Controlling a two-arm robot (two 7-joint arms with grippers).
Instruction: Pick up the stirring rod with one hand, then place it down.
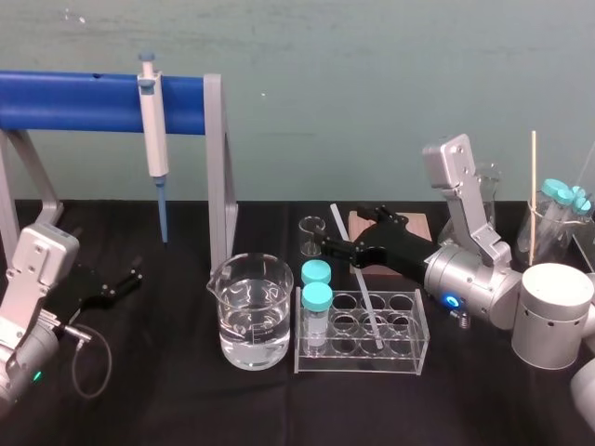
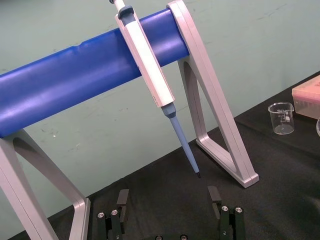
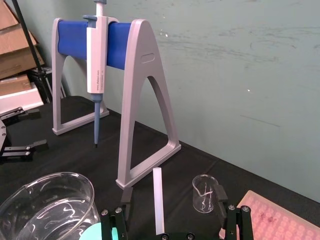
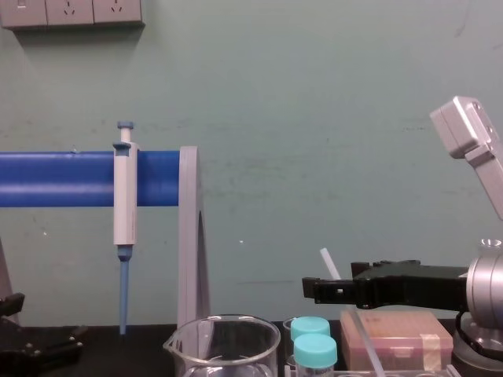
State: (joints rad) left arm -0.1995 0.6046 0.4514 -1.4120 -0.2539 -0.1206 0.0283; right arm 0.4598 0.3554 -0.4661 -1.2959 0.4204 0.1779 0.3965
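Stirring rod [image 1: 365,299]: stands tilted in the clear tube rack [image 1: 409,358], upper part between the right gripper's [image 3: 173,191] fingers, which are spread wide and clear of it. Left gripper [image 2: 168,196]: low at the table's [image 1: 167,400] left, fingers wide apart.

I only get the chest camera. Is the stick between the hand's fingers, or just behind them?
Observer: Between them. The right wrist view shows the stirring rod inside the right hand's open fingers, touching neither.
Operator: Where's its bottom end?
Observer: The head view shows it leaning with that end down in the clear tube rack.
Operator: And the other hand?
Observer: The left hand sits parked by the pipette stand, fingers open, empty.
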